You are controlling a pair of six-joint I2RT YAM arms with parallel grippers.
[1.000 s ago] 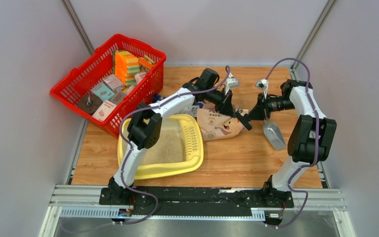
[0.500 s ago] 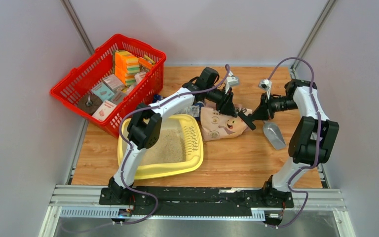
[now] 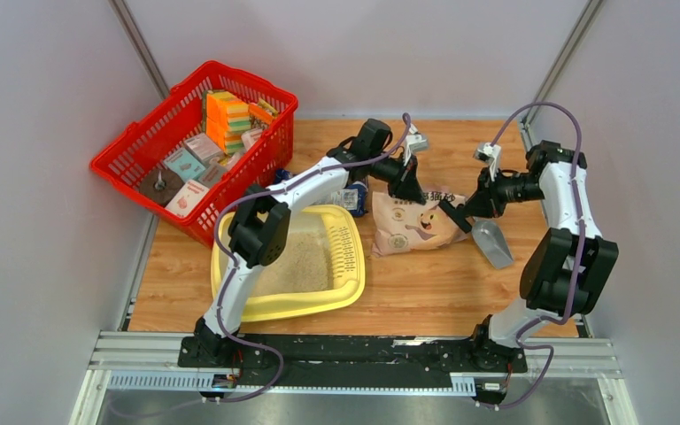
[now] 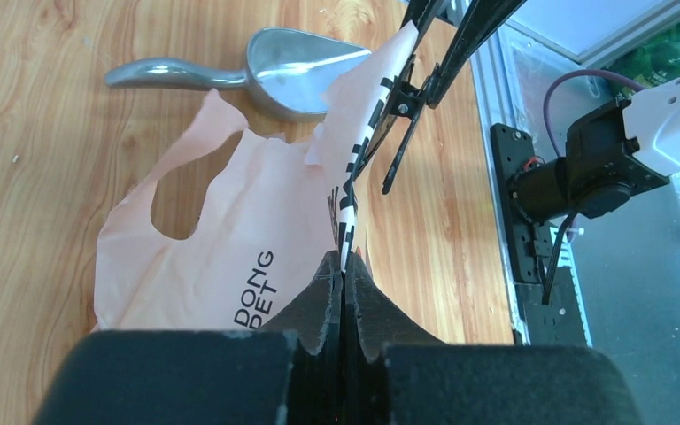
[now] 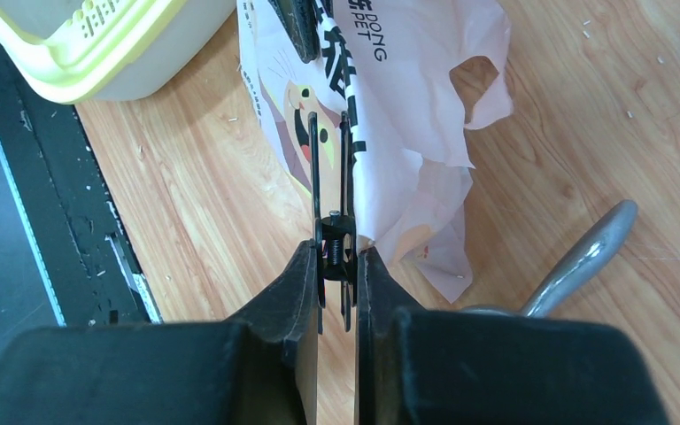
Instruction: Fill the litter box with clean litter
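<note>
The pale-yellow litter box [image 3: 347, 292] lies at the near left, with beige clean litter [image 3: 299, 266] covering its floor. To its right the tan litter bag [image 3: 416, 228] is held up by its top edge. My left gripper [image 3: 406, 192] is shut on the bag's top edge [image 4: 347, 212], fingertips pressed together around the paper. My right gripper [image 3: 456, 217] is shut on a long black clip [image 5: 334, 168], whose arms lie along that same printed edge of the bag [image 5: 407, 97]. The litter box corner [image 5: 88, 49] shows in the right wrist view.
A metal scoop [image 3: 493, 243] lies just right of the bag, close under the right gripper; its bowl [image 4: 297, 66] and its handle [image 5: 584, 257] show in the wrist views. A red basket [image 3: 137, 159] of boxes stands at the back left. A blue-and-white bag [image 3: 351, 197] peeks from behind the left arm.
The right gripper and the tan bag have shifted right, away from the litter box. The bag is still held up by its top edge. The left gripper briefly opened and has shut again on the bag's edge.
</note>
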